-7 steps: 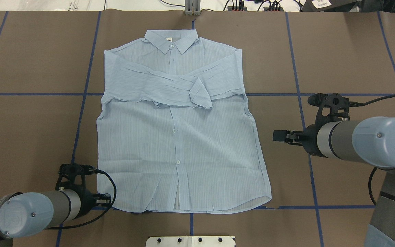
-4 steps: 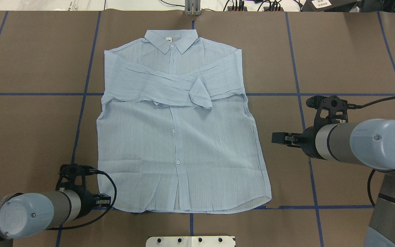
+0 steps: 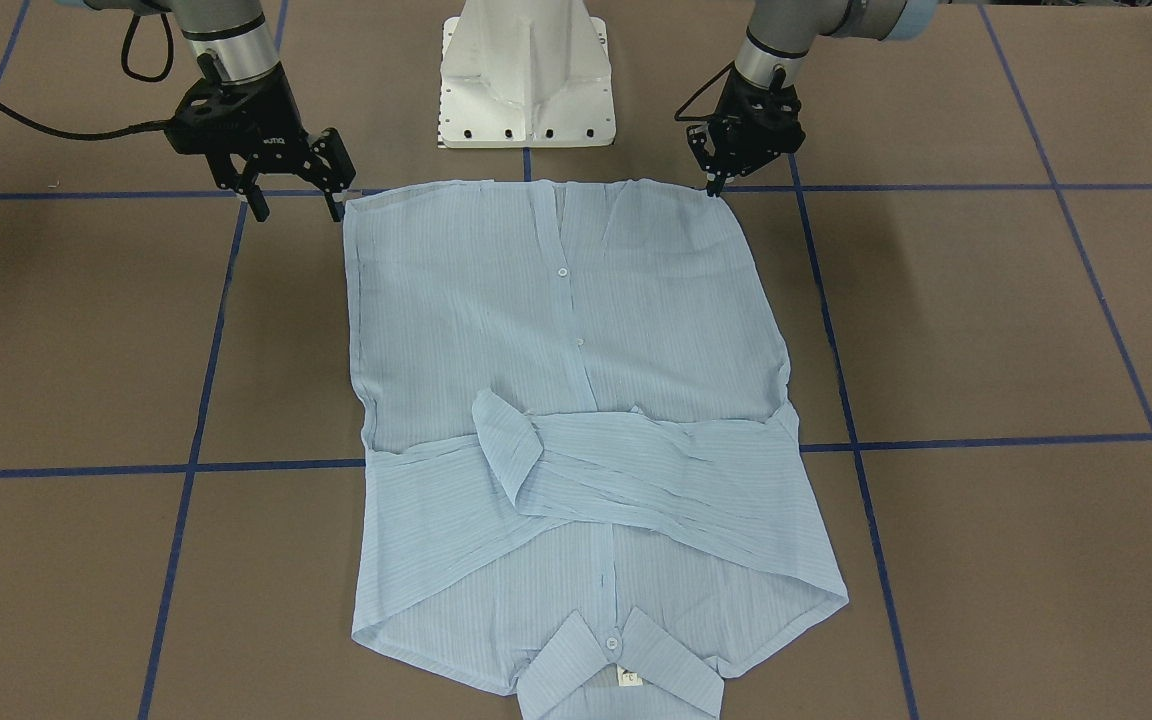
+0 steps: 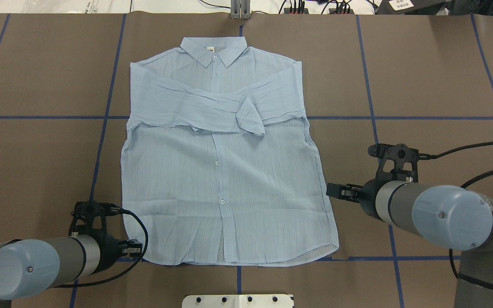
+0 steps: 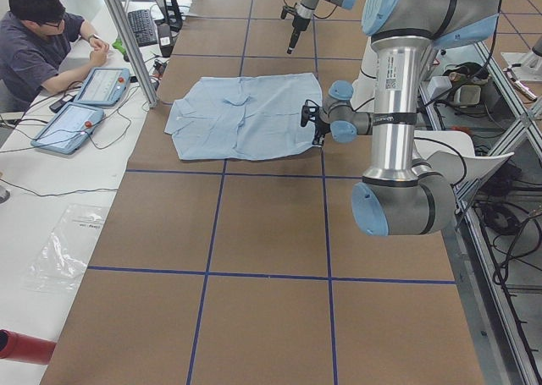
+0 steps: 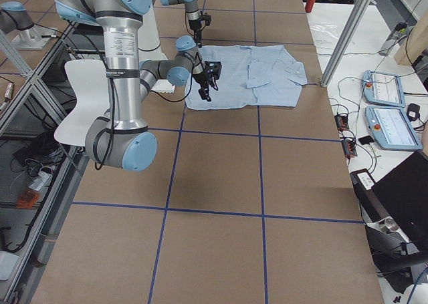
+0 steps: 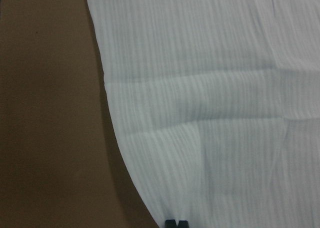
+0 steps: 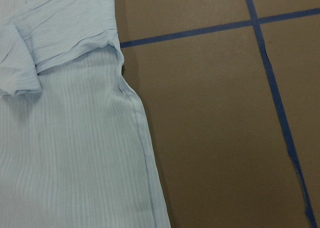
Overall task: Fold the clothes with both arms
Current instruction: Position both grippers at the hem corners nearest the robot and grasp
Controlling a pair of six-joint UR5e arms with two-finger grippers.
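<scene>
Shirt [image 4: 225, 171] lies flat at centre of worktop [image 4: 37, 162], sleeves crossed over chest. Thin, limp and light; judged to sag unless taken at both hem corners. Lower left of overhead view: left gripper [image 4: 138, 249] jaws closed at hem corner, hold on cloth unconfirmed. Right gripper [image 4: 330, 191] jaws wide, empty.

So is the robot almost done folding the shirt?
About halfway. Done: both sleeves lie folded across the chest of the shirt. In hand: the left gripper sits at one bottom corner, and the right gripper, open, hovers beside the other edge. Left: folding the body up, which is lying flat.
</scene>
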